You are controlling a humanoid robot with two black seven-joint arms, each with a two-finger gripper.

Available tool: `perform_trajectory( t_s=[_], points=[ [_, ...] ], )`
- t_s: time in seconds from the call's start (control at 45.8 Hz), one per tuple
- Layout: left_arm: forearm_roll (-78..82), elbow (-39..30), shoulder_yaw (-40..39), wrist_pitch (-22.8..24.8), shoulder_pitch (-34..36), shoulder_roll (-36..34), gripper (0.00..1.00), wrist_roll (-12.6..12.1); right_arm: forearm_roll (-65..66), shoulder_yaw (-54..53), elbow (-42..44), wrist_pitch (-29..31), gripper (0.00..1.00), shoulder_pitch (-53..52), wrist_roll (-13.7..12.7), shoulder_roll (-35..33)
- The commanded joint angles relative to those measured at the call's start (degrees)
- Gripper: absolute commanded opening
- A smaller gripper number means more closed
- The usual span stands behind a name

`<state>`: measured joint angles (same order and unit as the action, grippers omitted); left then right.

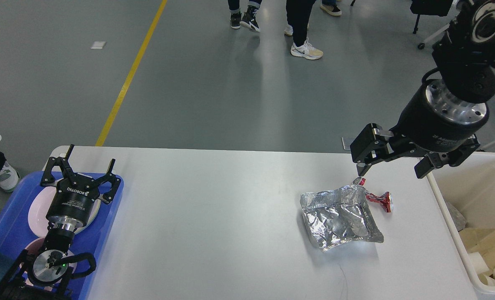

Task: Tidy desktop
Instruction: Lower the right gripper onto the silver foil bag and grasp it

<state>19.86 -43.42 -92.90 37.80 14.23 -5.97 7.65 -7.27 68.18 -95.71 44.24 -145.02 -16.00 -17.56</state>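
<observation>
The white desktop (214, 225) fills the lower view. A crumpled silver foil bag (340, 218) lies on its right half. A crushed red can (380, 199) lies partly under the bag's far right corner. My right gripper (391, 168) hangs open and empty high above the can and the bag's far edge. My left gripper (80, 168) is open and empty over the blue tray (6, 233) at the left edge, above a white plate (37, 210).
A deep white bin (443, 200) stands against the table's right edge with paper scraps and cups inside. The blue tray holds a second plate (33, 246) under my left arm. People's legs (301, 25) stand on the floor beyond the table.
</observation>
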Motion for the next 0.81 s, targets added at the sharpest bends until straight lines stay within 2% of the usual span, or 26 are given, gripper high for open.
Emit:
perform_trajectory(
  t_s=[0.0, 0.109, 0.197, 0.393, 0.481, 0.524, 0.59, 0.634, 0.721, 0.787],
  points=[
    [0.0, 0.0, 0.0, 0.0, 0.0, 0.0, 0.96, 0.0, 0.24, -0.06, 0.61, -1.43, 1.0, 1.4, 0.0, 0.25],
    [0.0, 0.0, 0.0, 0.0, 0.0, 0.0, 0.96, 0.0, 0.68, -0.15, 0.7, -5.55, 1.0, 4.48, -0.53, -0.1],
    [0.0, 0.0, 0.0, 0.0, 0.0, 0.0, 0.96, -0.09, 3.92, -0.85, 2.27, -8.81, 0.96, 11.94, 0.08, -0.54],
    [0.0, 0.0, 0.0, 0.08, 0.0, 0.0, 0.96, -0.09, 13.68, -3.93, 20.01, -12.68, 0.94, 35.4, 0.96, -0.9],
    [0.0, 0.0, 0.0, 0.0, 0.0, 0.0, 0.96, -0.09, 17.54, -5.77, 28.54, -12.77, 0.92, 43.93, 5.0, -0.63],
    [0.0, 0.0, 0.0, 0.0, 0.0, 0.0, 0.96, 0.0, 20.44, -6.21, 30.84, -12.86, 0.88, 46.49, 8.24, -0.46],
    [0.0, 0.0, 0.0, 0.0, 0.0, 0.0, 0.96, 0.0, 24.22, -6.48, 31.55, -12.86, 0.88, 48.16, 13.78, -0.37],
    [0.0, 0.0, 0.0, 0.0, 0.0, 0.0, 0.96, 0.0, 25.63, -6.66, 31.9, -12.95, 0.88, 48.69, 16.16, -0.11],
    [0.0, 0.0, 0.0, 0.0, 0.0, 0.0, 0.96, 0.0, 27.04, -6.13, 34.35, -16.01, 0.88, 53.33, 16.26, 1.73],
    [0.0, 0.0, 0.0, 0.09, 0.0, -0.09, 0.96, 0.0, 27.13, -5.87, 40.49, -19.0, 0.92, 59.39, 15.91, 6.03]
  ],
)
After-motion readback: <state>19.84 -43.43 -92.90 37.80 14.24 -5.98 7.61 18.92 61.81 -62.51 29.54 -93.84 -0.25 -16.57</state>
